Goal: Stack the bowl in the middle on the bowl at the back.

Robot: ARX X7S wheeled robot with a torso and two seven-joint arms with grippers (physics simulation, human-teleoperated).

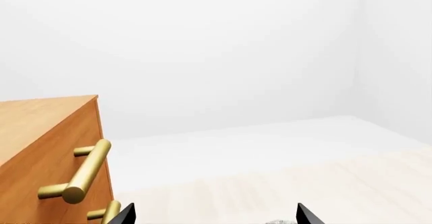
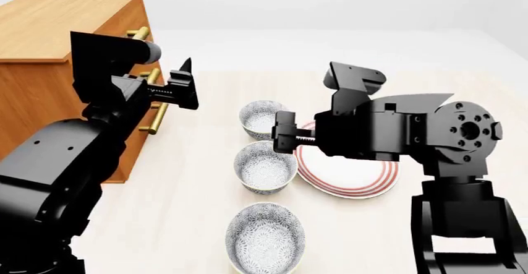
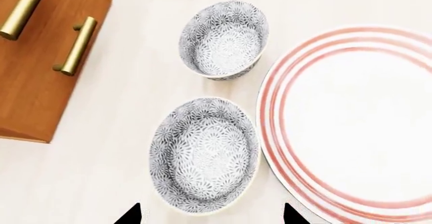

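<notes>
Three speckled white bowls stand in a row on the pale table. The bowl in the middle (image 2: 265, 166) (image 3: 204, 154) is upright and empty. So is the bowl at the back (image 2: 262, 118) (image 3: 224, 38). My right gripper (image 2: 283, 133) (image 3: 211, 216) hovers open above the middle bowl's rim, between the two bowls in the head view. Its fingertips (image 3: 131, 215) straddle the bowl's width and hold nothing. My left gripper (image 2: 185, 87) (image 1: 216, 216) is raised and open beside the dresser, away from the bowls.
A third identical bowl (image 2: 266, 237) sits nearest me. A flat white plate with red rings (image 2: 350, 172) (image 3: 351, 123) lies right of the bowls. A wooden dresser (image 2: 58, 45) (image 1: 40, 133) with brass handles (image 1: 84, 171) stands at the back left.
</notes>
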